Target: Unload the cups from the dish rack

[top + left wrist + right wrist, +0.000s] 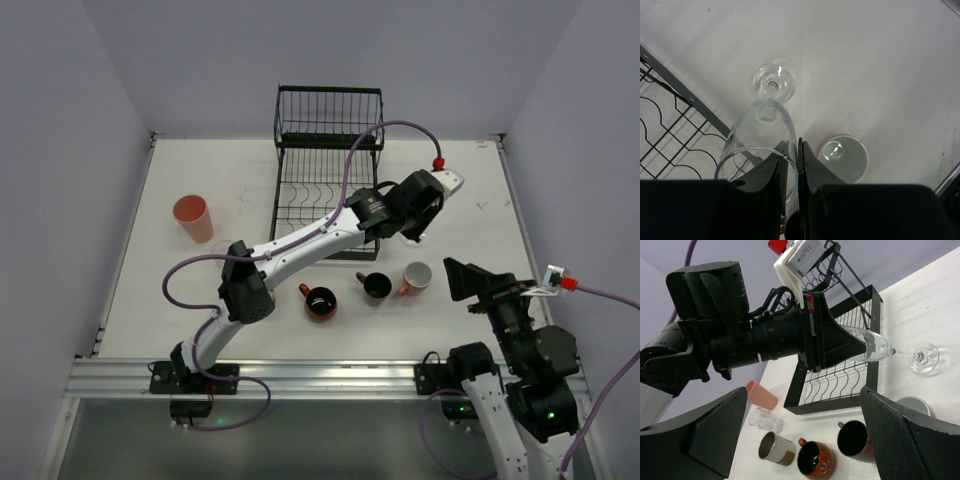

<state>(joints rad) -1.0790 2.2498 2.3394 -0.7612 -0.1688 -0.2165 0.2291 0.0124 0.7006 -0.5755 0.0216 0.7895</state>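
- Your left claw (791,146) was pinched nearly shut on the thin rim of a clear stemmed wine glass (765,127), one dark finger inside the bowl and one outside.
- The glass hung almost upright in that grip, its round foot pointing away from the claw. It hung just off the right side of the black wire dish rack (325,170), out toward the table's right edge. I couldn't tell whether the foot touched the tabletop.
- The rack stood at the middle of the far edge. It had a raised basket tier of straight wires at the back and a flat tier with wavy dividers in front.
- Your right claw (804,389) was spread wide, its two broad matte black fingers holding nothing, near the near right corner.
- A tall, smooth salmon plastic tumbler (191,218) stood upright toward the left edge.
- Three handled cups sat in a row toward the near edge, right of its middle:
  - a squat glossy orange-red cup (320,301)
  - a dark brown mug (376,285)
  - a pink mug with a white inside (416,277), right under the held glass
- The right wrist view also showed a short clear glass tumbler (765,420) and a white cup with a brown base (776,447), left of the orange-red cup.
- The white plastic box (800,257) on your left wrist carried a grey label, too small to read.
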